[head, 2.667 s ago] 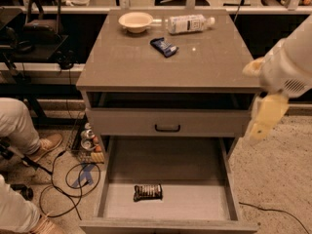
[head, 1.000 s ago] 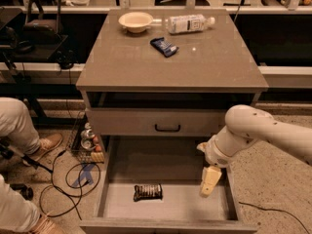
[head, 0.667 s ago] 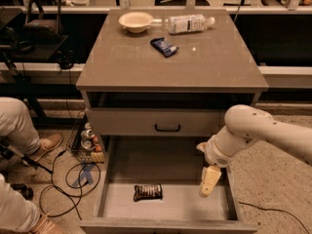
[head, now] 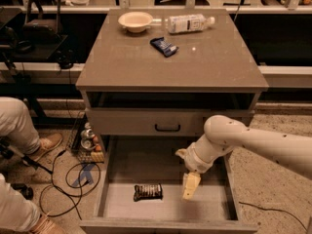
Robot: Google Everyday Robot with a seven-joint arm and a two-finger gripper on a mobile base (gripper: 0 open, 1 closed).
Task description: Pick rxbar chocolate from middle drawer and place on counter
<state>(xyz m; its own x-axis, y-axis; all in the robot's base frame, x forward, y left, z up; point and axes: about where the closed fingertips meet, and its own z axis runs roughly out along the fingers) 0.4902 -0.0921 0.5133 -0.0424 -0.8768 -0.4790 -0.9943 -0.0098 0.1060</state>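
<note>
One rxbar chocolate lies flat on the floor of the open middle drawer, left of centre and near the front wall, its dark wrapper running side to side. Just to its right and apart from it, the robot's gripper hangs pointing down inside the drawer — whether it is spread or closed cannot be told from this view. The step in hand looks to be the reach for the bar. Done well, the gripper would shift left until it stands over the wrapper, line up across the bar's narrow width, and come down close to the floor before closing, since so flat a thing offers little to grip. Room is tight — low side walls flank the floor, the front wall sits near the bar, and the closed drawer front with its black handle stands above the drawer's back, so a lift should rise straight before swinging out. On the counter above, a bowl, a bottle and a blue-wrapped bar keep to the far half; the near half shows bare surface.
</note>
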